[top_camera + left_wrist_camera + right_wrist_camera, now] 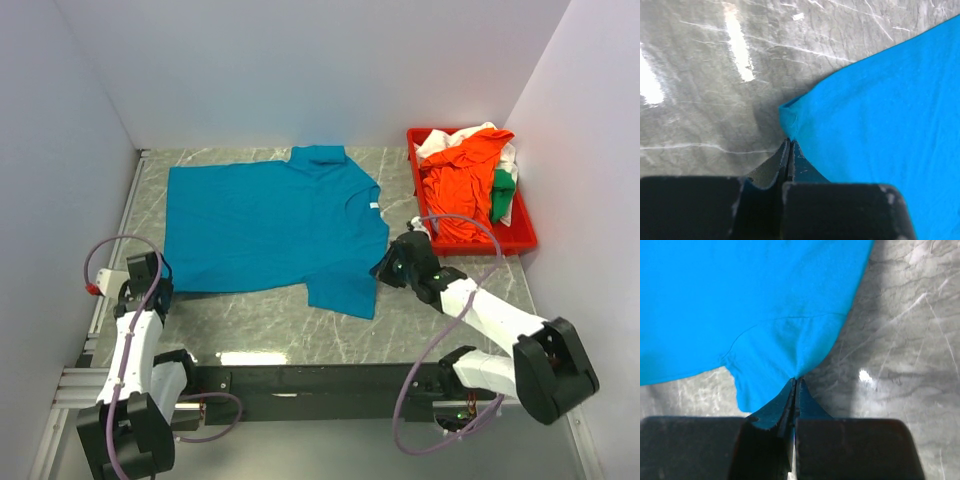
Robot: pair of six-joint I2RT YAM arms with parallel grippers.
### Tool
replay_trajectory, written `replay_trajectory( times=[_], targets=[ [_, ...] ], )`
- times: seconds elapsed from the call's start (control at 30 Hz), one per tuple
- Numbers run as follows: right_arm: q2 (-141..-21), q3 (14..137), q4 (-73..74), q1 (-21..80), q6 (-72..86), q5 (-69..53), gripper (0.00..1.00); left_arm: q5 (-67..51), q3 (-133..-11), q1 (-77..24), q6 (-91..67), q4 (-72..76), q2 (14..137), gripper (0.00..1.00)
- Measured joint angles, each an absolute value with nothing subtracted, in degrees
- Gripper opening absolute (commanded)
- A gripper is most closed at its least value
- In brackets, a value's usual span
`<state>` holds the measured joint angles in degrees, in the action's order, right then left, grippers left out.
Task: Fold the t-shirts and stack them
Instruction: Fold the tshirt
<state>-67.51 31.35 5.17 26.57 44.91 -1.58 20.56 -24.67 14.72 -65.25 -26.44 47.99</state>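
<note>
A teal-blue t-shirt [270,225] lies spread flat on the grey marble table [260,320], collar toward the right. My left gripper [163,288] is at the shirt's near left hem corner and is shut on that corner [790,125], its jaws pressed together [789,142]. My right gripper [385,265] is at the shirt's right side by the near sleeve. It is shut on the cloth's edge, which puckers toward the tips [795,380]. Orange [460,180], white [450,140] and green [503,195] t-shirts lie bunched in the tray.
A red plastic tray [525,240] stands at the back right, close beyond my right arm. White walls close in the table on the left, back and right. A metal rail [110,300] runs along the left edge.
</note>
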Motion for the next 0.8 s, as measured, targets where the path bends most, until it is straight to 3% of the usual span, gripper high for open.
replay_trajectory(
  times=[0.53, 0.67, 0.8],
  targets=[
    [-44.5, 25.8, 16.3, 26.6, 44.2, -3.3, 0.00, 22.5, -26.8, 14.7, -67.2, -35.4, 37.1, 0.01],
    [-48.8, 29.9, 18.6, 26.5, 42.1, -3.3, 0.00, 20.9, -27.5, 14.8, -65.5, -32.8, 39.2, 0.01],
    [-64.3, 43.9, 20.7, 26.3, 38.6, -3.1, 0.00, 18.7, -31.4, 14.8, -63.5, -28.2, 50.5, 0.01]
  ],
)
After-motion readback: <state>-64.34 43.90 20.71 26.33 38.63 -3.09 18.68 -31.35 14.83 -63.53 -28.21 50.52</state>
